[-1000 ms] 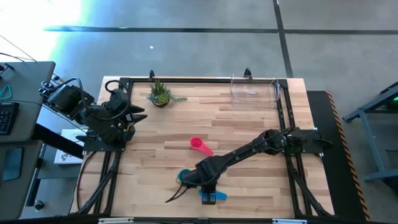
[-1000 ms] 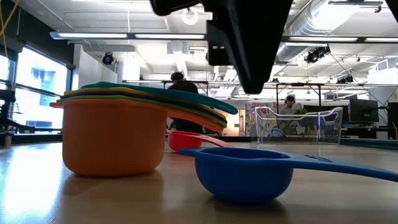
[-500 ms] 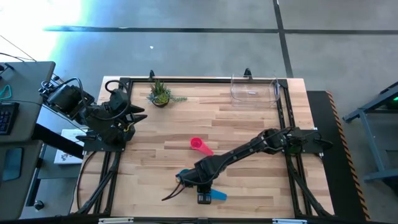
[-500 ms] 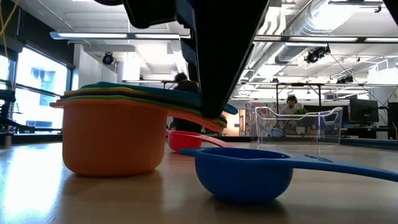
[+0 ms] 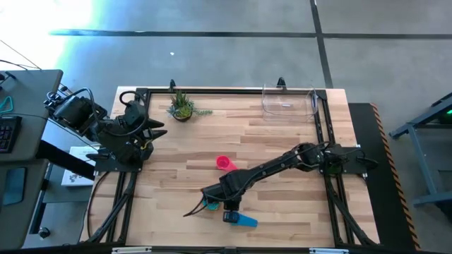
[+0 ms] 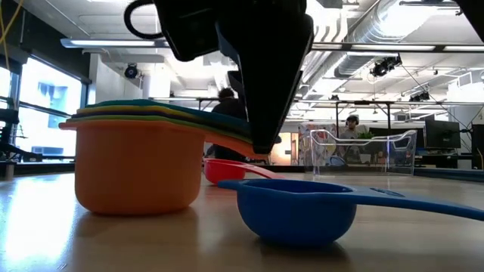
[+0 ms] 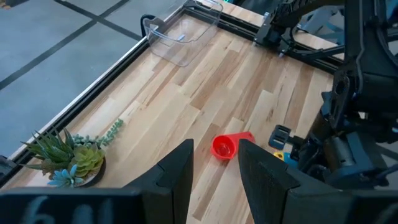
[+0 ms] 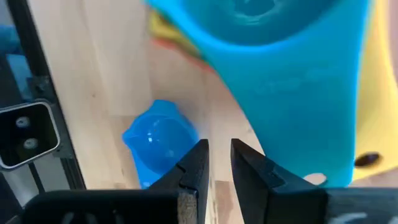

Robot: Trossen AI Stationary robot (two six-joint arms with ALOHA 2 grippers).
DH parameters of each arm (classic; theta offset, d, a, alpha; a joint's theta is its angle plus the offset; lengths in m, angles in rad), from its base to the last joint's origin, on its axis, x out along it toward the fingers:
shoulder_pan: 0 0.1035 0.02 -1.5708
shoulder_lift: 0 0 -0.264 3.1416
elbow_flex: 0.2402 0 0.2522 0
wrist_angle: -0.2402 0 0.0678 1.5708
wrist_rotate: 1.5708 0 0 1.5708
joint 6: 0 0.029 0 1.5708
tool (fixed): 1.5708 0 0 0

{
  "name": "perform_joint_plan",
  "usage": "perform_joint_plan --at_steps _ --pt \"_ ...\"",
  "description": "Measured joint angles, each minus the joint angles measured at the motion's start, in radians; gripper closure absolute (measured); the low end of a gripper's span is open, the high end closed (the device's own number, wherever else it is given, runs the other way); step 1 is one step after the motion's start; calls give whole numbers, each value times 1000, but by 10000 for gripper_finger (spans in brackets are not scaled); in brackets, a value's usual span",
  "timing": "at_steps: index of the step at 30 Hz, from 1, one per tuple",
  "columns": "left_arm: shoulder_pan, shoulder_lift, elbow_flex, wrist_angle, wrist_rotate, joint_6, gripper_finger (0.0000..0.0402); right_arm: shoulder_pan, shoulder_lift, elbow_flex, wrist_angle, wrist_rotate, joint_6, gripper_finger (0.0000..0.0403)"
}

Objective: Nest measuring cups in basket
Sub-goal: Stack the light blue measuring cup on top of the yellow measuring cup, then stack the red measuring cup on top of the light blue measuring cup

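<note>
Two pincers we see over worktop [image 5: 282, 141]. Basket [image 5: 288, 100] at far right corner. Left pincer [image 7: 214, 168] at left edge, part open, empty. Right pincer [image 8: 217, 165] narrowly open, empty, over cup stack [image 6: 136, 162] near front edge. Blue cup [image 6: 296, 211] beside stack. Pink cup [image 5: 224, 164] mid-worktop.

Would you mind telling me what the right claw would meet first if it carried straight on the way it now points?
Probably the teal cup handle on the nested stack, just past the right claw; depth is unclear.
</note>
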Motion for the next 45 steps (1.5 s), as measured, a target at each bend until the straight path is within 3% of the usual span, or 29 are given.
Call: perform_joint_plan --at_steps 13,20,30,45 --pt "0 0 0 0 0 11 286 -32 0 49 -73 46 13 346" --pt "0 0 0 0 0 11 286 -35 -1 50 -122 9 4 346" --pt "0 0 0 0 0 11 286 -29 -1 50 -61 -34 -23 346" --pt "0 0 0 0 41 11 286 -46 -12 66 -108 -21 -10 346"
